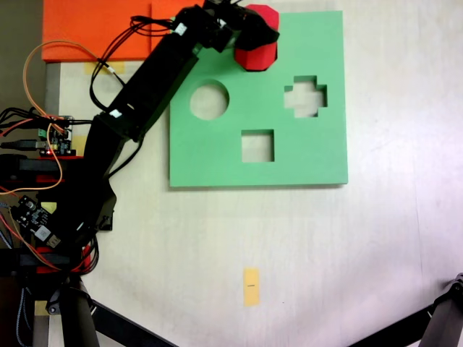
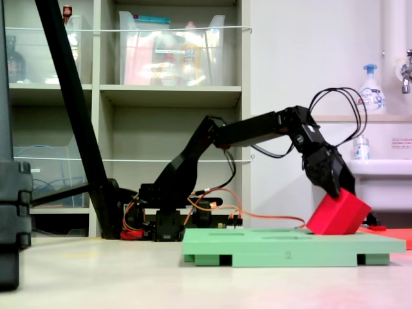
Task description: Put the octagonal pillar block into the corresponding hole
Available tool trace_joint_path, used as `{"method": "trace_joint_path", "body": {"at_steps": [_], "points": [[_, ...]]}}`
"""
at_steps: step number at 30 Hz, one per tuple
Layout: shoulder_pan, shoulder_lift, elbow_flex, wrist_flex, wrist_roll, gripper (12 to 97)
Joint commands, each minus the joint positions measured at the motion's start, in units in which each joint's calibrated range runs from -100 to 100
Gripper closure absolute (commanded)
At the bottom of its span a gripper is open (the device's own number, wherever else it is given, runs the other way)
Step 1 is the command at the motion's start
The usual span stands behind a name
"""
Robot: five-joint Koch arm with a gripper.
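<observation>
Red foam block (image 2: 338, 214) sits tilted in my clamped claw (image 1: 255, 37), one corner touching the green board (image 1: 304, 155) at its far edge, where I judge it could jam askew in the eight-sided hole.

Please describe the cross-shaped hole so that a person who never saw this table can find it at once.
Find the flat green foam board on the pale table in a fixed view from above. Three cutouts show; the cross-shaped hole is the rightmost one. Unlike the round hole and square hole, its outline is a plus sign.
</observation>
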Motion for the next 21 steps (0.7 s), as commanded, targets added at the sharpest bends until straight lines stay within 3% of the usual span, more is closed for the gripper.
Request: {"method": "trace_joint_path", "body": {"at_steps": [1,14,21], "points": [[0.49,0.6,0.64,-2.5,-0.59,80.8],[0.0,1.16,0.64,-2.6,-0.59,80.5],[-0.05,1.16,0.64,-2.69,-0.59,70.9]]}}
